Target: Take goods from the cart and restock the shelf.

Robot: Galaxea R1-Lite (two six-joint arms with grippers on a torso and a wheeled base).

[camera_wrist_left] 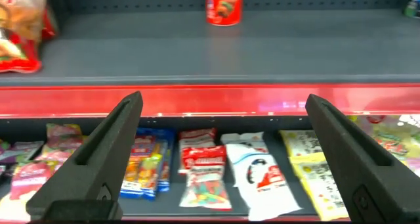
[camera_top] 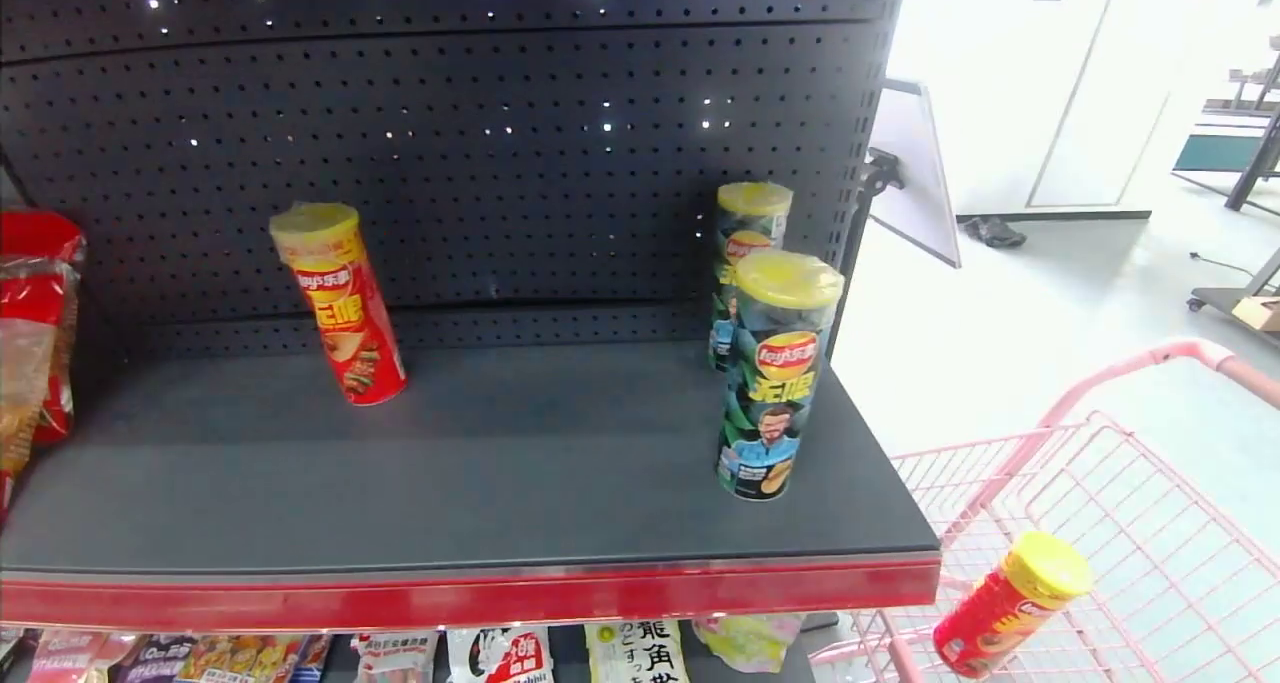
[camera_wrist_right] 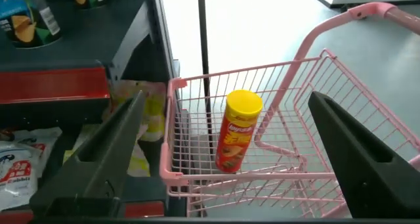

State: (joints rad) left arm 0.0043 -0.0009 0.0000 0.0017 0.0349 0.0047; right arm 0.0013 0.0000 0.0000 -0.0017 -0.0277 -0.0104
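The right claw (camera_wrist_right: 226, 100) is hovering wide open over the pink wire cart (camera_wrist_right: 341, 66), where a red cylindrical crisp can with a yellow lid (camera_wrist_right: 237, 135) is standing by the corner nearest the shelf. It ought to be lowering squarely around the can's middle, clear of the wires. The left claw (camera_wrist_left: 223, 98) is gaping wide before the dark metal shelf's red front edge (camera_wrist_left: 65, 100).

— What is the floor like?
— A pale, smooth floor (camera_top: 1050, 303), washed in bright light on the right.
— And beyond it?
— A white wall (camera_top: 1000, 83) far off, with a dark object (camera_top: 990, 231) at its foot. Farther right is a black-legged table (camera_top: 1255, 153), with a teal panel (camera_top: 1215, 151) by it and a cable (camera_top: 1205, 259) lying nearer.
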